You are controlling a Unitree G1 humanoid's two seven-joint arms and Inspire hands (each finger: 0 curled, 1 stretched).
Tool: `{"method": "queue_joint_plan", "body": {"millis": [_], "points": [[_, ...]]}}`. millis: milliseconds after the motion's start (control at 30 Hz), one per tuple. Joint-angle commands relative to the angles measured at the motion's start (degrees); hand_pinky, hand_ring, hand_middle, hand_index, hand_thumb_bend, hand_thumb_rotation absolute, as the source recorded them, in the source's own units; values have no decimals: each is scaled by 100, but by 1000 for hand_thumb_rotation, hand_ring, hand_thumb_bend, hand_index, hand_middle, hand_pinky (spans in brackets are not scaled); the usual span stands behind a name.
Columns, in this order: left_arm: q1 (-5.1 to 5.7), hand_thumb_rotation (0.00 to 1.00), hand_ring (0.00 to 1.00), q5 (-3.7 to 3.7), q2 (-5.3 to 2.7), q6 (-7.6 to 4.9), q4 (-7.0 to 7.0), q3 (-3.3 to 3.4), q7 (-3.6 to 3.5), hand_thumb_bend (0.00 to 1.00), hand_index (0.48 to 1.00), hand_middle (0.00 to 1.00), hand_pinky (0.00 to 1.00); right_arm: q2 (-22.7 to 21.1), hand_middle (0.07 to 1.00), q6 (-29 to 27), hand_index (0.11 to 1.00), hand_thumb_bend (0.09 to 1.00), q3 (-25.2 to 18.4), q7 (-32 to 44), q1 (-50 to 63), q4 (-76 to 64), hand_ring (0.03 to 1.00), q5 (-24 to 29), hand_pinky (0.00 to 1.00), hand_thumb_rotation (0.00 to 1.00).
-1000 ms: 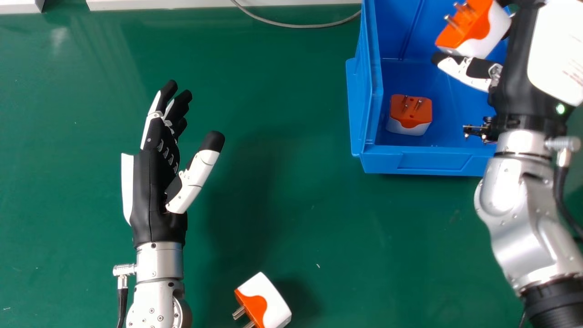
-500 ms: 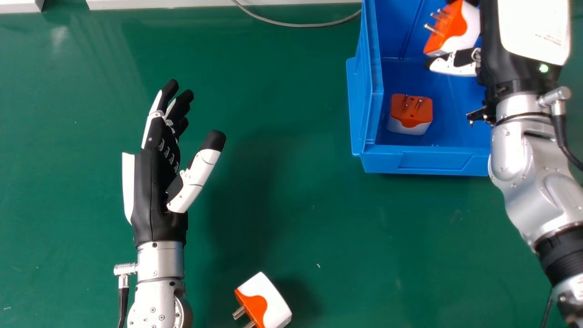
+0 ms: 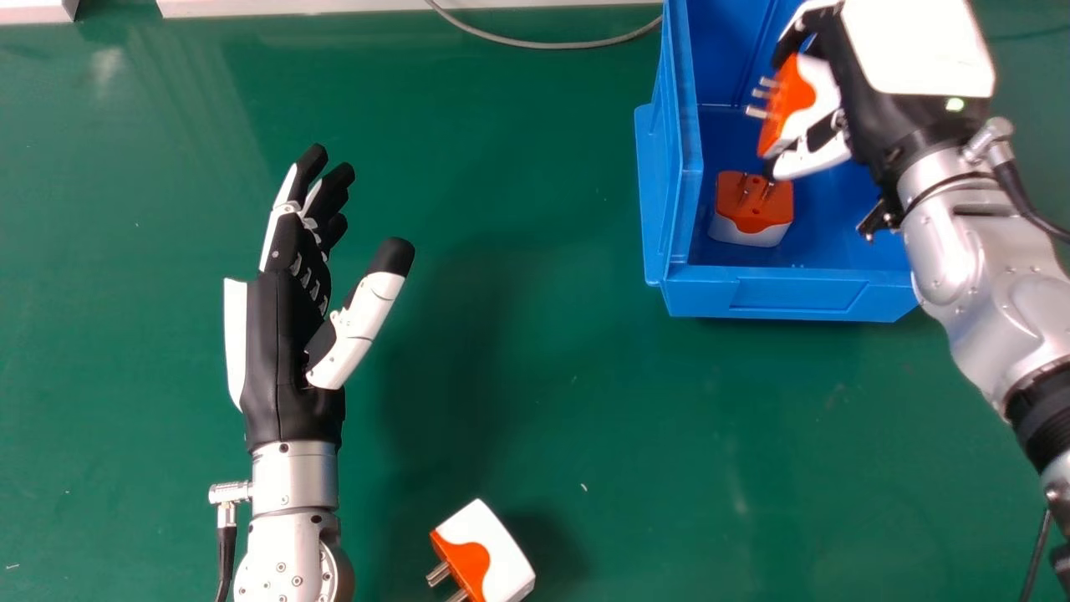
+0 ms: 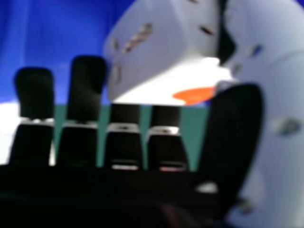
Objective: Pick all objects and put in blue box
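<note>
In the head view my right hand (image 3: 890,100) is over the blue box (image 3: 786,293), its fingers and thumb closed round an orange and white plug adapter (image 3: 804,100) whose prongs point left. From my right hand (image 4: 232,133), the white side of that held adapter (image 4: 147,57) shows between fingers and thumb. A second adapter (image 3: 752,209) rests on the box floor, prongs up, just below the held one in the head view. A third adapter (image 3: 489,556) lies on the green table at the bottom edge. My left hand (image 3: 288,334) is open over the table at left, holding nothing.
A grey cable (image 3: 552,45) curves along the far side of the green table (image 3: 535,351), running to the box's left wall. White edges (image 3: 334,7) line the table's far end. The box's near wall faces the right forearm.
My right hand has moved left and down in the view with the adapter, which has turned slightly and now hangs nearer the one in the box. The left hand has stayed practically still.
</note>
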Motion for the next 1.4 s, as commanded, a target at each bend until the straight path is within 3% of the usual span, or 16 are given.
{"method": "queue_joint_plan", "body": {"millis": [0,133,233,333,467,600,700,800,900,1033,1133,1200,1233,1267,1300,1367], "points": [[-67,558,902,37,-6,-67,-34,-23,2,864,894,874,917,-44,492,142,526,493,106,313,-484,217,399,-57,288,0],[-75,560,901,54,-17,-81,-26,-18,24,862,892,873,918,42,510,398,520,492,347,706,-745,553,407,-116,286,0],[-94,559,900,122,-10,-110,-4,-20,101,862,890,872,918,111,516,525,518,492,490,768,-870,788,409,-166,286,0],[-97,559,898,99,-27,-73,-17,-23,84,858,888,871,912,146,524,563,521,491,627,756,-958,992,413,-216,285,0],[-114,561,897,221,-6,-82,2,-48,202,864,887,870,913,146,530,655,527,491,749,950,-1039,1099,417,-231,288,0],[-135,566,897,141,-47,-50,-1,-49,145,865,887,871,907,160,529,808,534,490,881,1166,-1129,1215,417,-276,288,0],[-155,565,898,129,-58,-47,9,-44,139,867,888,871,906,199,528,989,538,490,942,1342,-1182,1285,417,-281,287,0],[-174,564,899,208,-24,-47,31,-52,207,868,888,872,906,229,528,1106,541,489,978,1249,-1147,1262,418,-283,287,0],[-185,568,898,163,-30,-28,26,-51,168,869,889,873,904,270,528,1346,546,489,1099,1331,-1177,1245,419,-382,285,0],[-210,569,899,188,-21,-36,38,-52,197,871,891,874,902,255,514,1657,553,492,1245,1432,-1156,1047,411,-489,290,0],[-213,569,899,94,-46,10,28,-41,122,871,891,874,902,259,514,1868,553,492,1235,1621,-1132,882,411,-478,290,0],[-221,568,899,78,-49,-2,36,-40,101,870,891,874,901,273,507,2015,552,496,1198,1924,-1162,786,410,-412,321,0],[-221,566,900,86,-46,-6,35,-44,104,873,892,874,902,270,578,2064,599,547,1178,2064,-1168,721,488,-382,414,8],[-221,566,900,102,-42,-11,37,-48,113,873,892,874,902,260,578,2099,599,547,1163,2160,-1163,655,488,-365,414,8],[-220,565,900,115,-38,-16,40,-50,121,876,892,874,903,252,730,2138,702,641,1138,2213,-1141,577,673,-346,625,41],[-218,566,900,115,-39,-22,42,-49,124,877,892,873,903,238,827,2211,770,710,1117,2273,-1099,446,791,-347,760,63]]}}
